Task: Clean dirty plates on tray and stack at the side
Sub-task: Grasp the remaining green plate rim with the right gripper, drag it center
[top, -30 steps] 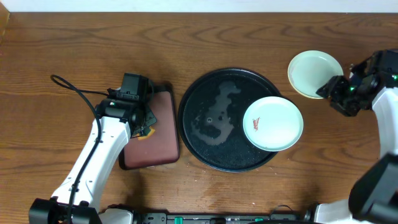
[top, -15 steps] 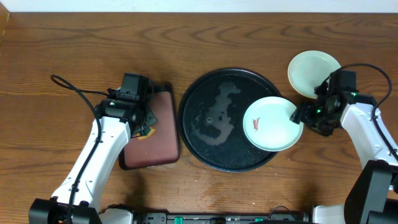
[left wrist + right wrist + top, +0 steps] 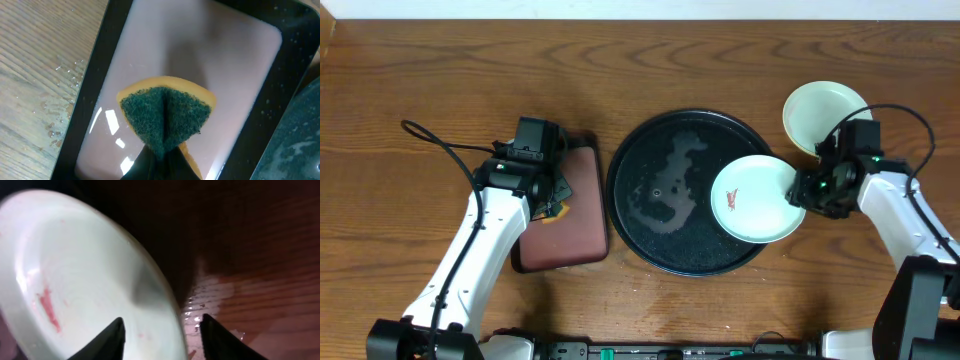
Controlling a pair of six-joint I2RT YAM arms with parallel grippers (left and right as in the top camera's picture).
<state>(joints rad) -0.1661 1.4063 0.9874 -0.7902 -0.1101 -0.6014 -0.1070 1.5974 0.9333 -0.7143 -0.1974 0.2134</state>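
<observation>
My left fingers (image 3: 155,167) clamp the sponge (image 3: 165,117); my right fingers (image 3: 112,340) stand apart, straddling the rim of the smeared plate (image 3: 75,280).

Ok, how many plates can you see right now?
2: smeared plate on the tray's right side, second plate on the table, far right. Another may hide beneath it.
</observation>
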